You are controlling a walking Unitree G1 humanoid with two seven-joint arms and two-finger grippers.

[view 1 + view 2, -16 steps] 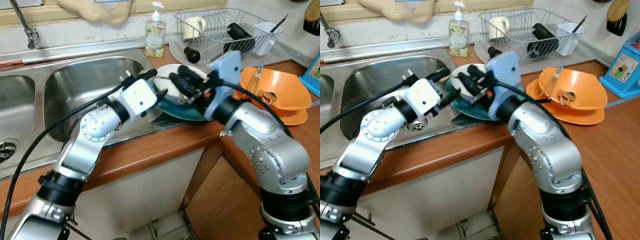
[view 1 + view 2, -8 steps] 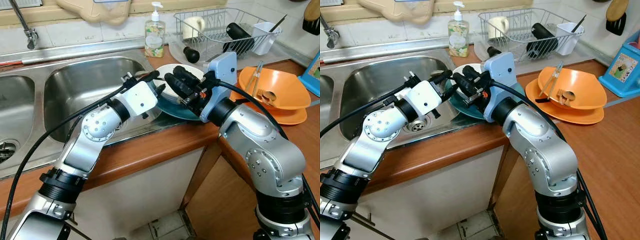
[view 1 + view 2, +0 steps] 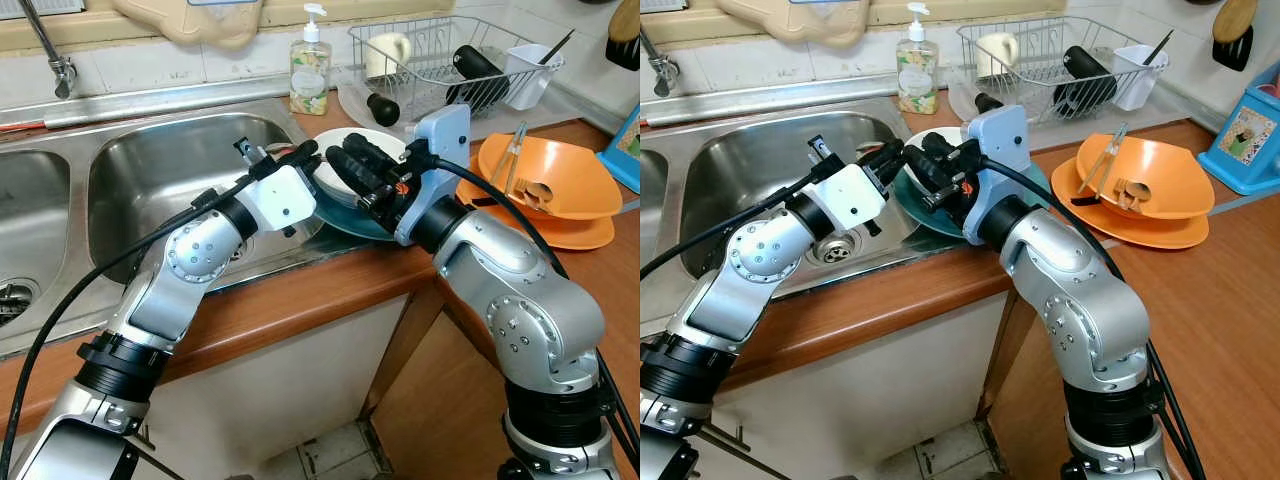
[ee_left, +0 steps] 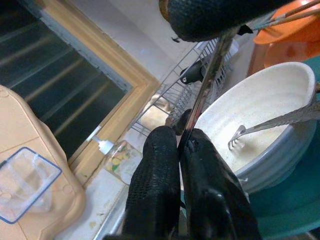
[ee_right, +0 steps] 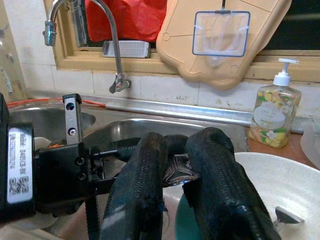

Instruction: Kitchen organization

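Observation:
A white bowl (image 4: 260,100) with a fork (image 4: 280,122) lying in it sits on a teal plate (image 3: 355,222) at the sink's right edge. Just above the bowl my two grippers meet. In the left wrist view my left gripper (image 4: 179,142) is shut on the thin shaft of a metal utensil (image 4: 202,95). The utensil's far end runs up under a black finger of the right gripper. My right gripper's fingers stand apart around the utensil's patterned handle end (image 5: 177,172). From the head, the left gripper (image 3: 305,160) and right gripper (image 3: 350,165) almost touch.
The steel sink (image 3: 170,170) lies to the left, with a faucet (image 3: 45,40) behind it. A soap bottle (image 3: 311,70) and a wire dish rack (image 3: 450,60) holding a mug and utensils stand at the back. Stacked orange bowls (image 3: 550,180) with utensils sit on the wooden counter to the right.
My right gripper has hardly moved. The left gripper has risen slightly. The bowl and plate stay put.

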